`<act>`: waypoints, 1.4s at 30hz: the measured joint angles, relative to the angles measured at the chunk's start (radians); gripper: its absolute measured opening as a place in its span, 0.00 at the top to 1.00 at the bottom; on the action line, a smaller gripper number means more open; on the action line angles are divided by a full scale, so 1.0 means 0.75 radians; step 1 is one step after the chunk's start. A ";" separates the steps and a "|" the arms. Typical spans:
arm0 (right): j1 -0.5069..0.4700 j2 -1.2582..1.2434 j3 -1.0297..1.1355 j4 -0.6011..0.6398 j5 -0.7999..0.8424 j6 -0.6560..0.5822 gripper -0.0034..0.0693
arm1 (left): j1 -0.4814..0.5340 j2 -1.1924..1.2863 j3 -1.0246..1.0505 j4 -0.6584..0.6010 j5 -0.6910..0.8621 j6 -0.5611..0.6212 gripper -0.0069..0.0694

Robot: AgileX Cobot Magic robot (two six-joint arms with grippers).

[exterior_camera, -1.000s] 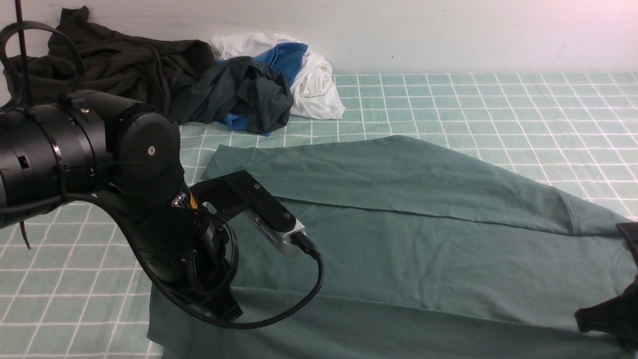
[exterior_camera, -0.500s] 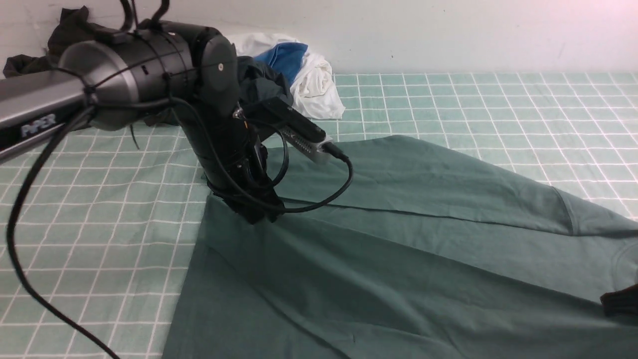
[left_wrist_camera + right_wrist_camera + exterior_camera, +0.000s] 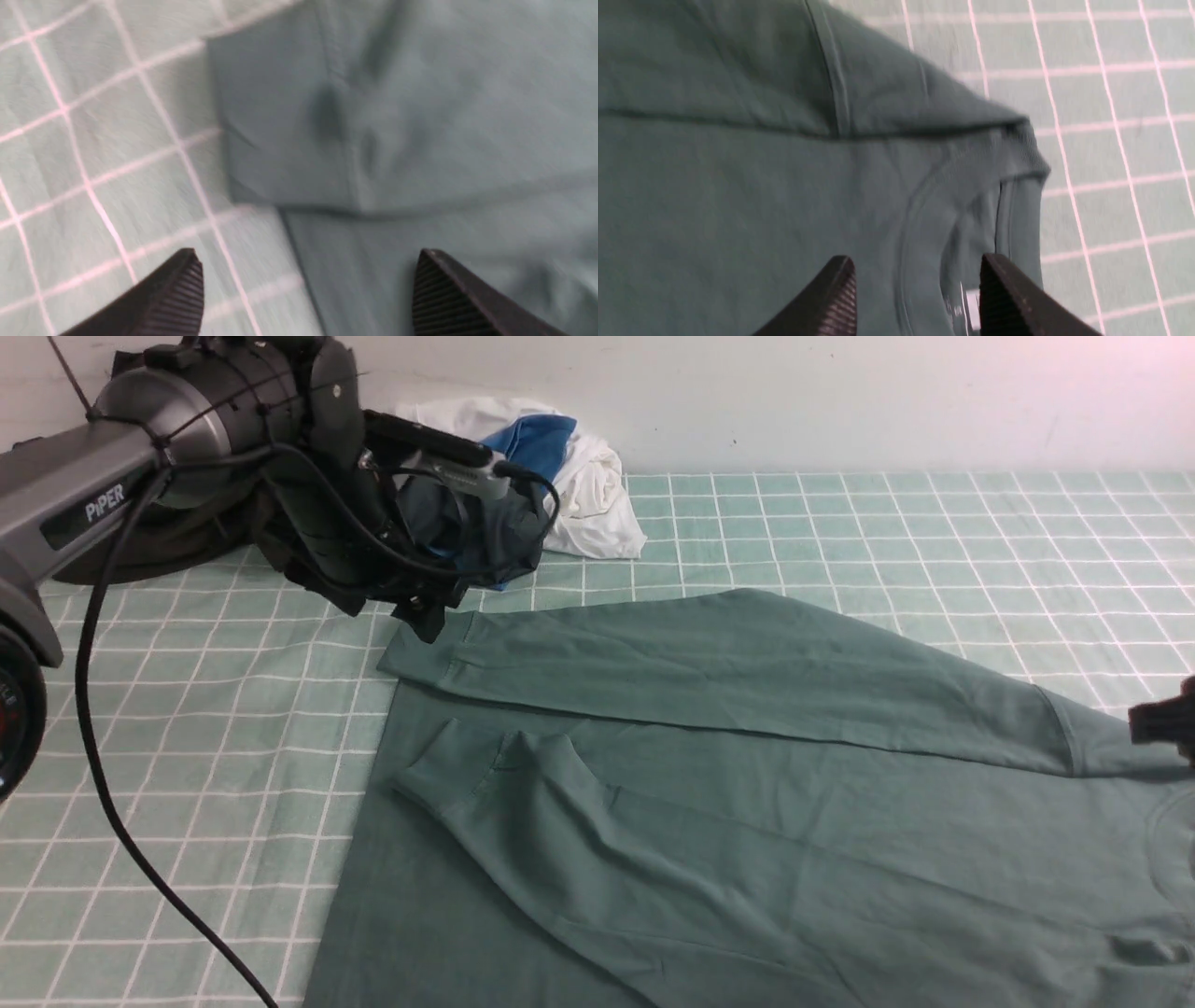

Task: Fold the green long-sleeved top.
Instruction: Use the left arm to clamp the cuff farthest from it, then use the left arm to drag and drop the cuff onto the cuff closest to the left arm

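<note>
Front view: green top (image 3: 747, 784), checked cloth (image 3: 934, 541) (wall (image 3: 840, 401) behind)

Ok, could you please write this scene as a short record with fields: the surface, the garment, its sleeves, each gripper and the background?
surface: checked cloth
garment: green long-sleeved top, spread flat
sleeves: far sleeve and near sleeve, both folded over the body
left gripper: open, empty, over the far sleeve's cuff
right gripper: open, empty, over the neckline
background: pile of clothes by the wall
</note>
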 joint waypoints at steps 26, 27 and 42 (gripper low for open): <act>0.000 0.009 -0.016 0.000 -0.026 -0.001 0.47 | 0.079 0.078 -0.007 -0.252 -0.247 0.004 0.89; 0.000 0.009 -0.016 0.000 -0.025 -0.001 0.47 | 0.074 0.051 -0.007 -0.252 -0.230 0.004 0.89; 0.000 -0.113 -0.016 0.111 -0.026 -0.062 0.47 | 0.040 -0.724 0.727 -0.373 -0.014 -0.056 0.88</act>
